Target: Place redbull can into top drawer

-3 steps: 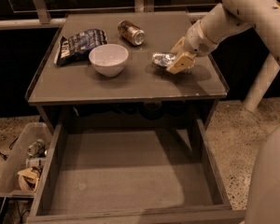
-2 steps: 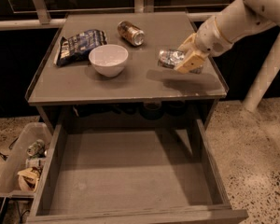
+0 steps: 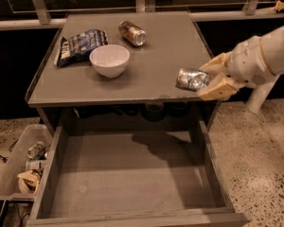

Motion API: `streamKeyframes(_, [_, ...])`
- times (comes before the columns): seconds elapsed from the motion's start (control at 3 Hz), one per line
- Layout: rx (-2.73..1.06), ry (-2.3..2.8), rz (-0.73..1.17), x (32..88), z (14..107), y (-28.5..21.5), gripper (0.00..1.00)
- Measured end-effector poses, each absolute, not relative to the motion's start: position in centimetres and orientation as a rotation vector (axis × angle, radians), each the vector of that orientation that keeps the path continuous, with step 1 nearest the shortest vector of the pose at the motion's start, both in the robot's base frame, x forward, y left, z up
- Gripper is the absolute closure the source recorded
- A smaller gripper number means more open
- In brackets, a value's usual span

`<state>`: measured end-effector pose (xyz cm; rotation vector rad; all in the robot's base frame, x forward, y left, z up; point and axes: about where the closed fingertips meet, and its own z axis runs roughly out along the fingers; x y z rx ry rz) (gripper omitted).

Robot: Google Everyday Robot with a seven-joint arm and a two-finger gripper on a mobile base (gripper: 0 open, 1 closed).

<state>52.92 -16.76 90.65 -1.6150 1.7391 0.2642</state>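
Up over the front right corner of the table, the gripper [image 3: 207,80] pinches the redbull can [image 3: 191,78] tight, just lifted off the table [image 3: 170,41].

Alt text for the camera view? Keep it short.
The gripper holds the redbull can sideways near the front right corner of the grey table, with the top drawer open below. On the table sit a white bowl, a dark chip bag and a brown-gold can.
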Motion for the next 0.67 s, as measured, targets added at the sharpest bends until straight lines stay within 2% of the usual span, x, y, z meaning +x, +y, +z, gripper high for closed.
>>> streamKeyframes(0.33, [-1.614,1.736,0.26,48.4,88.4,-16.4,1.0])
streamKeyframes(0.67, [-1.63,1.756,0.302,46.2,83.9,-14.8,1.0])
